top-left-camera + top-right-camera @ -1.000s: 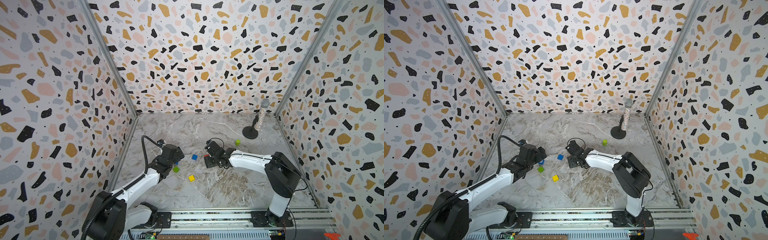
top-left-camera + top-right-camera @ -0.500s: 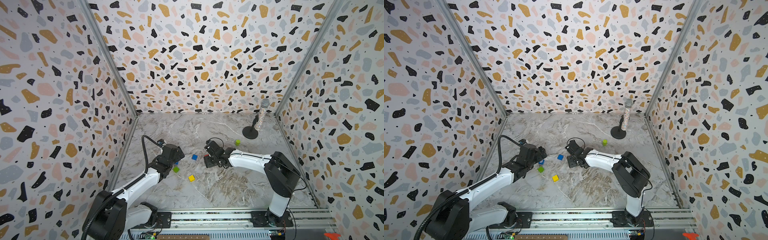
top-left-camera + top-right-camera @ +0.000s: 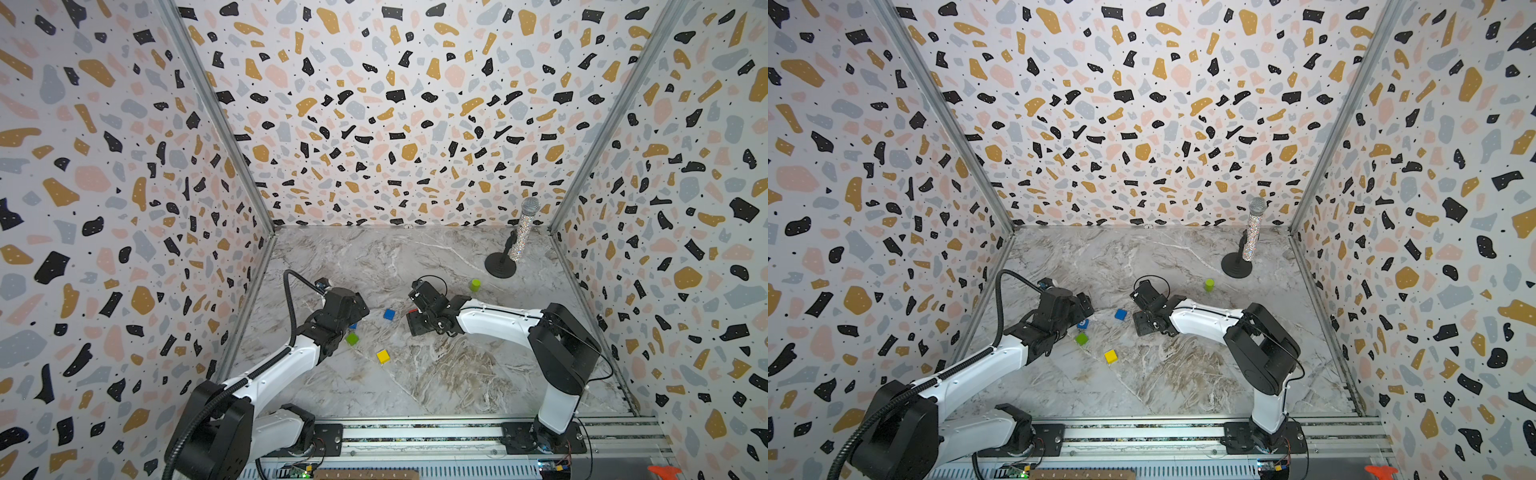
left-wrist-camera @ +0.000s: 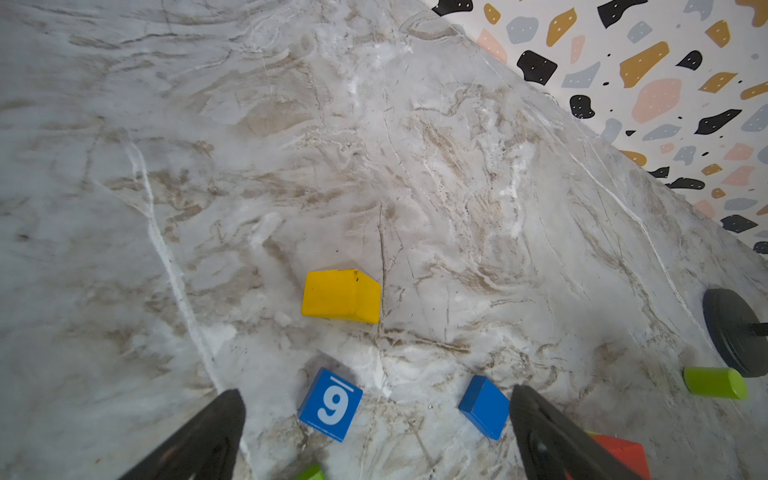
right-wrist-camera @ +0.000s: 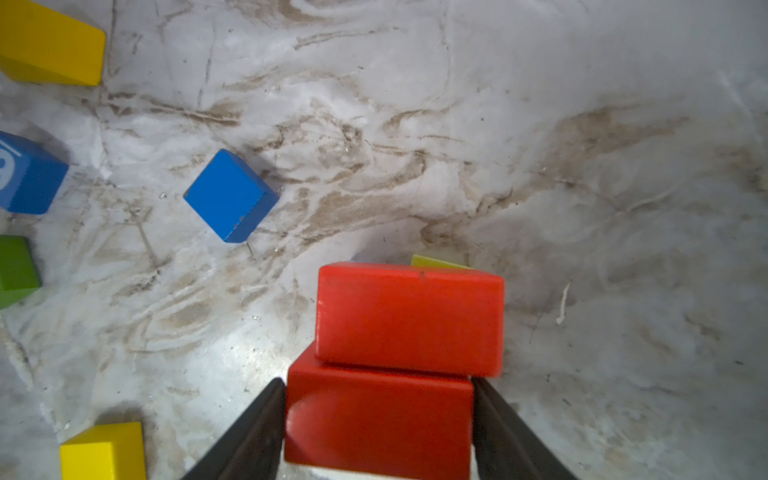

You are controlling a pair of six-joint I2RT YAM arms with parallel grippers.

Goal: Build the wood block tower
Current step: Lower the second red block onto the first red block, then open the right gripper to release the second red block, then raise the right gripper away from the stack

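2 red bricks are seen touching mid-table: the far brick [image 5: 409,318] and the near brick [image 5: 378,419], bracketed closely by the right gripper [image 5: 378,384]; whether it is clamped cannot be told. Almost nothing has been moved since 1 second ago, so the tower is judged barely begun. The left gripper [image 4: 376,397] is held low, fingers wide and empty, over the blue cube marked 9 [image 4: 330,404].

White underlined numeral 9, on the upper face of a blue cube [image 4: 330,404]
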